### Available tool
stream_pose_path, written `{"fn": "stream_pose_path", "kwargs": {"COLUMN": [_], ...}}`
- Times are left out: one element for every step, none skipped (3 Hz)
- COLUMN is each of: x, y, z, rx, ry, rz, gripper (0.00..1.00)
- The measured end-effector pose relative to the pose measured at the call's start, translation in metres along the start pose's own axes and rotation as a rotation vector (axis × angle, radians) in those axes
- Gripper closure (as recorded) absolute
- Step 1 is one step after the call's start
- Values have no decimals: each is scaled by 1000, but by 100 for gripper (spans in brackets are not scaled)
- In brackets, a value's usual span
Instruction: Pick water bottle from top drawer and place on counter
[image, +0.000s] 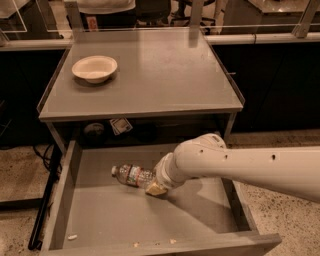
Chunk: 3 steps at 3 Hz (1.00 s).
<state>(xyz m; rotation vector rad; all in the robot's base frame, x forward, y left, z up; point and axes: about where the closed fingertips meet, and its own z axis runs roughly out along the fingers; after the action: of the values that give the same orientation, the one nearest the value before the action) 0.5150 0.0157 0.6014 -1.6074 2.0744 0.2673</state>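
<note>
Water bottle (132, 175): lying on its side in top drawer (100, 215), cap leftward.
Gripper (156, 188): at the bottle's base; grip cannot be told.
Counter (160, 75): holds white bowl (94, 68).

Gripper (156, 189) inside top drawer (100, 220), side walls flanking; bowl (94, 68) occupies counter (165, 75) left
</note>
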Motion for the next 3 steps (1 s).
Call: {"fn": "stream_pose_path", "kwargs": {"x": [0, -4, -9], "y": [0, -12, -18], "z": [0, -18, -62], "rx": [0, 21, 65], "ry": [0, 26, 53], "rz": [0, -14, -42], "gripper": [100, 100, 100]}}
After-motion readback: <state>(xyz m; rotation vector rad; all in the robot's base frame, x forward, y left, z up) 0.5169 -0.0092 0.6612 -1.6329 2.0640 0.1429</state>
